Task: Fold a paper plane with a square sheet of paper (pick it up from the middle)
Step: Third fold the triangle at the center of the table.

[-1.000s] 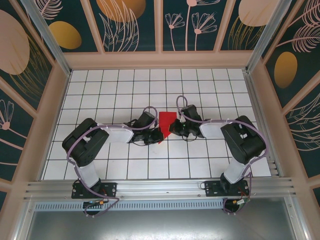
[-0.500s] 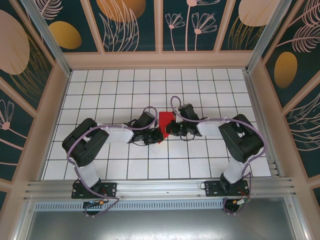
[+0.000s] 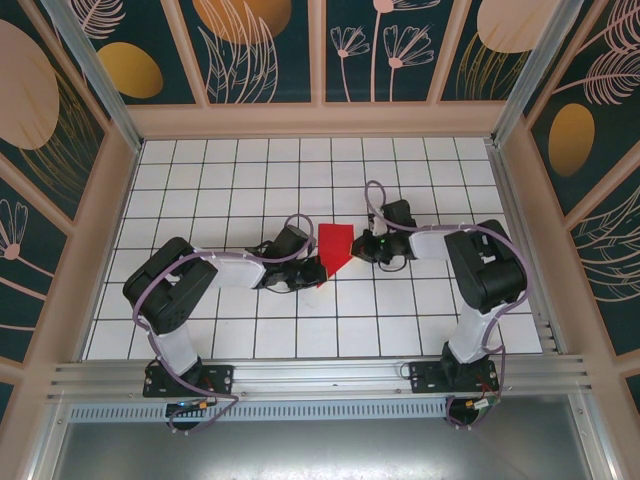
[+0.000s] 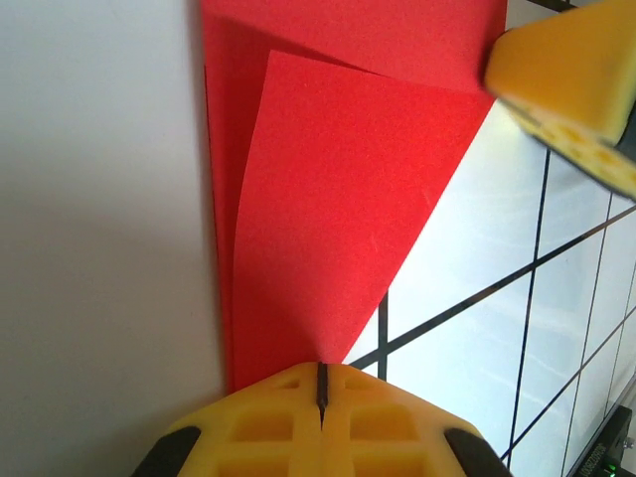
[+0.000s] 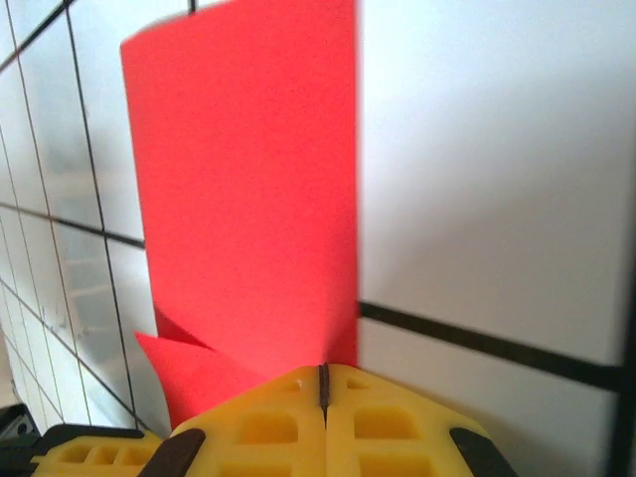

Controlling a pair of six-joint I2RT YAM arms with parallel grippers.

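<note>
Folding under way, by the look of it: square sheet of paper [image 3: 335, 243] lies mid-worktop [image 3: 200, 180], partly doubled into a tapered shape, one flap curling up. Left gripper [image 4: 320, 383] has jaws pressed together on the sheet's near point; right gripper [image 5: 323, 376] has jaws shut, pressing the crease along to the folded paper's right edge. Next move likely calls for finishing that crease with the point pinned; open tiles all round, walls well apart, but the two grippers sit near each other.
</note>
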